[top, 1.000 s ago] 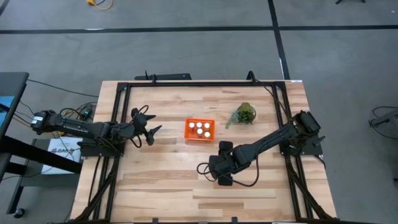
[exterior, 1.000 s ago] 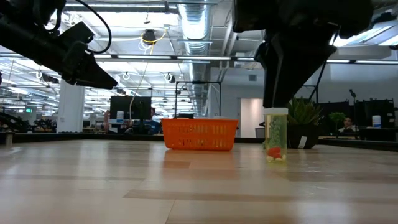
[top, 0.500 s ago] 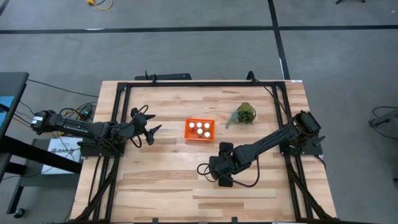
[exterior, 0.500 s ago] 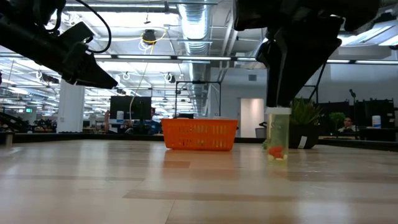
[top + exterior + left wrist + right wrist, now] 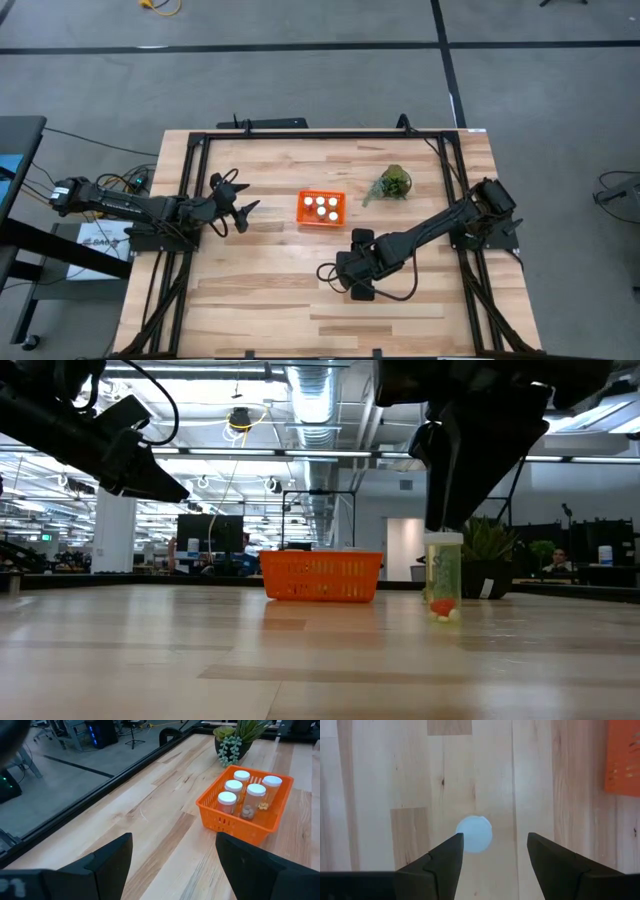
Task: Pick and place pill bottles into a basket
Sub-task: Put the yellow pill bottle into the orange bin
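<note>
One pill bottle (image 5: 443, 577), clear with a white cap (image 5: 474, 834) and orange pills inside, stands upright on its base on the table. My right gripper (image 5: 495, 840) hangs above it, pointing down and open, with the cap off-centre toward the left finger in its wrist view. It also shows in the low view (image 5: 445, 520). The orange basket (image 5: 321, 208) sits mid-table and holds several white-capped bottles (image 5: 240, 790). My left gripper (image 5: 172, 870) is open and empty, left of the basket (image 5: 238, 212).
A small potted green plant (image 5: 393, 184) stands right of and beyond the basket. Black frame rails (image 5: 190, 200) run along the table's left, right and far edges. Bare wood lies between the basket and the standing bottle.
</note>
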`<state>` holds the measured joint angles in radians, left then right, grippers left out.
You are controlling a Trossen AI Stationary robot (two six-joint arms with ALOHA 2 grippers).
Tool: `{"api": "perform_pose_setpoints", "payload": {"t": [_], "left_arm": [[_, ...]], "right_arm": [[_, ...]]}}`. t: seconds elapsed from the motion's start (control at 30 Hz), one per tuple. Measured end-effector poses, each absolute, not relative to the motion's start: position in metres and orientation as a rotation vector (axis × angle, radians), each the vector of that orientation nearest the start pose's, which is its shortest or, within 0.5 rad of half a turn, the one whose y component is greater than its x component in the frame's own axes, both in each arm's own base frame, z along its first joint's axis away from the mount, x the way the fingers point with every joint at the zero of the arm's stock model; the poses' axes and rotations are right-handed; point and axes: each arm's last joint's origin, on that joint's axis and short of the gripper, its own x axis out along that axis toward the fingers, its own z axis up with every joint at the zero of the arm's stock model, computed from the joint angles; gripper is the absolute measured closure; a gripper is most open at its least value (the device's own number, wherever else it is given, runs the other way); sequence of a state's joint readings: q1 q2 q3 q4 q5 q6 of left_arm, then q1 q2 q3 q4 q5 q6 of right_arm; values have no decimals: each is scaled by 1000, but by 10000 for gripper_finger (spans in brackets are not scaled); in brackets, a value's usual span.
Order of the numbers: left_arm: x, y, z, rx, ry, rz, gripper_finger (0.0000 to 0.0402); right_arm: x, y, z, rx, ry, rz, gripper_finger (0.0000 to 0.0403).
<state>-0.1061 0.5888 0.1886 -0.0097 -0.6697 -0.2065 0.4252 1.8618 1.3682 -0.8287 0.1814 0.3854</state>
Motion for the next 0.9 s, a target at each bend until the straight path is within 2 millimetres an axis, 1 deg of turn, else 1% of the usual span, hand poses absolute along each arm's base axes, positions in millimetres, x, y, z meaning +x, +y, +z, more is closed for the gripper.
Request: {"api": "perform_pose_setpoints", "payload": {"t": [0.2,0.47,0.63,0.9], "left_arm": [[134,4,174,-43,324,592,125],[134,4,174,-48,323,593,125],[134,4,174,-52,322,593,125],[134,4,174,-56,321,592,125]], "right_arm": [[335,148,201,-31,1253,-13,187],[332,157,200,-29,1253,-5,188],[332,156,199,-40,1254,-14,189],[335,150,199,-56,1250,-29,189]]}}
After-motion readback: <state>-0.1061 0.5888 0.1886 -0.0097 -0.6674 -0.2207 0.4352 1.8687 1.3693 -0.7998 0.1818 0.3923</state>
